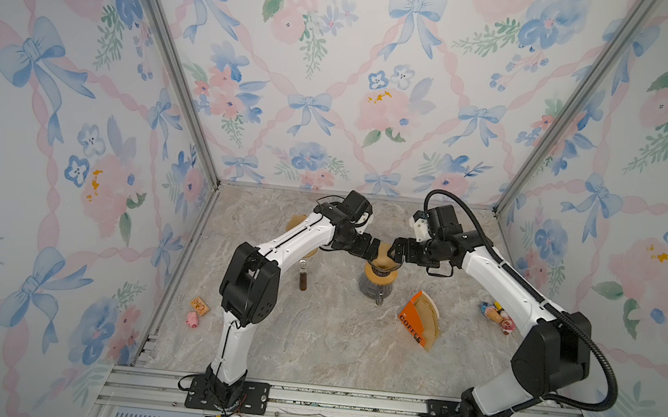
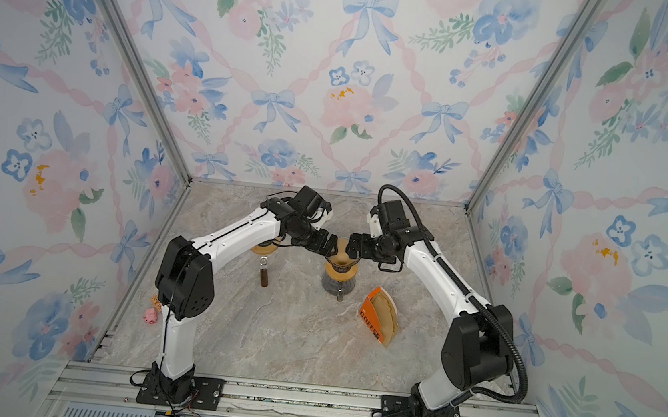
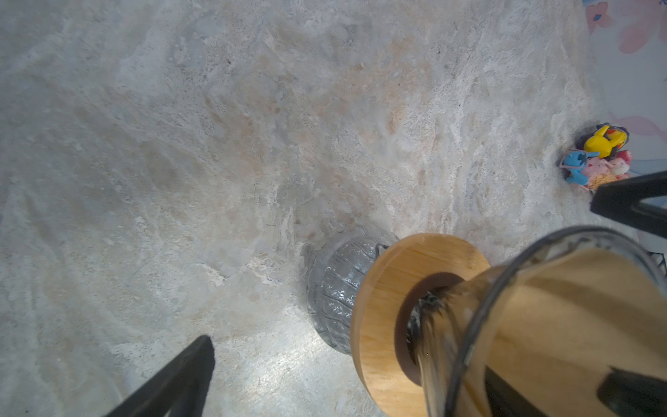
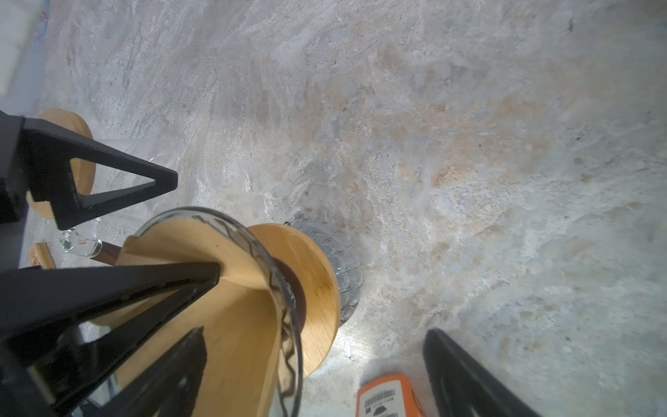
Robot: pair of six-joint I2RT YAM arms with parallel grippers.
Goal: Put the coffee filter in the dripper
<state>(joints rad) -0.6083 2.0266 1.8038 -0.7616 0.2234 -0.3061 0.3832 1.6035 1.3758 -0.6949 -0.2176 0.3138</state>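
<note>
Marble table (image 1: 310,349) is noted in both top views, with both arms bent inward so that the grippers meet over its middle.

Left gripper (image 1: 374,252) and right gripper (image 1: 396,252) are both spread wide. Nothing is clamped in either.

A ribbed glass carafe (image 1: 374,290) is stood at mid-table, directly below the grippers. The glass dripper (image 4: 285,289) is seated on it by a wooden collar (image 3: 382,289).

The brown coffee filter (image 4: 238,325) is found inside the dripper, between the two grippers. Its upper edge is raised above the glass rim.

In the right wrist view, one right finger (image 4: 465,372) is held outside the dripper, over bare table. The other (image 4: 169,364) is reached into the filter's mouth.

A left finger (image 4: 162,285) is laid at the paper's top edge, though contact cannot be confirmed. The second left finger (image 4: 90,180) is kept clear of the dripper.

An orange filter pack (image 1: 417,322) is stood near-right of the carafe.

Small toy figures (image 1: 499,315) are grouped at the right edge.
</note>
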